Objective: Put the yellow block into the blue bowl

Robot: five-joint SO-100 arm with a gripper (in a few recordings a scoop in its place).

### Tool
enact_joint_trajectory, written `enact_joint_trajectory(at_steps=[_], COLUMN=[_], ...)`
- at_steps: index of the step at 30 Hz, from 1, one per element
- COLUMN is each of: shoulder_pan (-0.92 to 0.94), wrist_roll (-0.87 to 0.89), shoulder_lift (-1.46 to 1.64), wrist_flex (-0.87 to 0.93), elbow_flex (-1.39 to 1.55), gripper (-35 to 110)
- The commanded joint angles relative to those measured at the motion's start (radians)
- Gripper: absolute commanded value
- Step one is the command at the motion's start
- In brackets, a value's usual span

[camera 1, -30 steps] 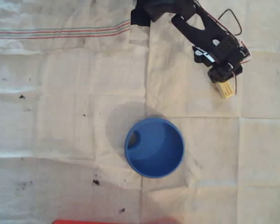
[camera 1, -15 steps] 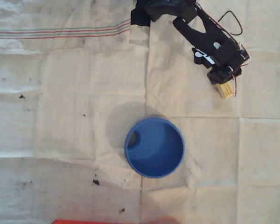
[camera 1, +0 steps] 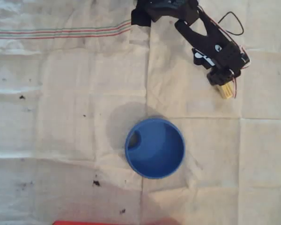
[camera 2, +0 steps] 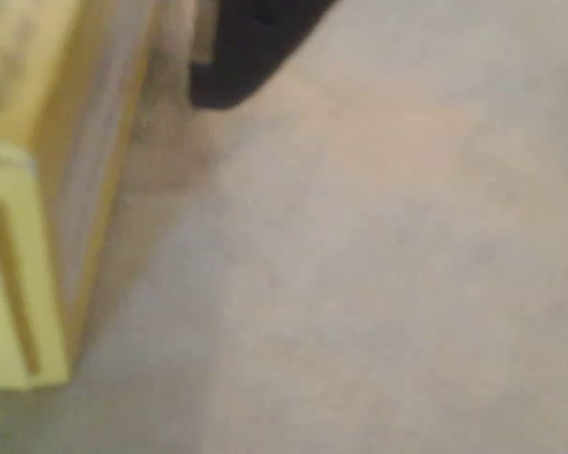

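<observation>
**Carry the block across to the bowl**

In the overhead view the blue bowl (camera 1: 155, 147) sits low and just right of centre on the white cloth (camera 1: 61, 117), empty. Up at the right, the gripper (camera 1: 223, 83) appears open at the yellow block (camera 1: 227, 91), whose end pokes out below the fingers. Judging by the blurred wrist view, the block (camera 2: 28, 189) rests on the cloth. You want to close the fingers on the block first, then lift, swing left and release above the bowl's centre

yellow block (camera 1: 227, 90): pale bar, at my open jaws, upper right | blue bowl (camera 1: 155, 148): round, upright, centre, well apart
</observation>
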Motion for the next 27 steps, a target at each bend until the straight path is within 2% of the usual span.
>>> enact_joint_trajectory(at_steps=[1,7,16,22,27], shoulder_pan=[0.015,0.015,0.017,0.032,0.078], wrist_roll=[0.009,0.009,0.023,0.176,0.239], shoulder_lift=[0.026,-0.005,-0.025,0.087,0.149], wrist_flex=[-0.006,-0.006,-0.006,0.011,0.012], elbow_flex=[-0.061,-0.061,-0.064,-0.172,-0.249], gripper=[13,-1,0,0,0])
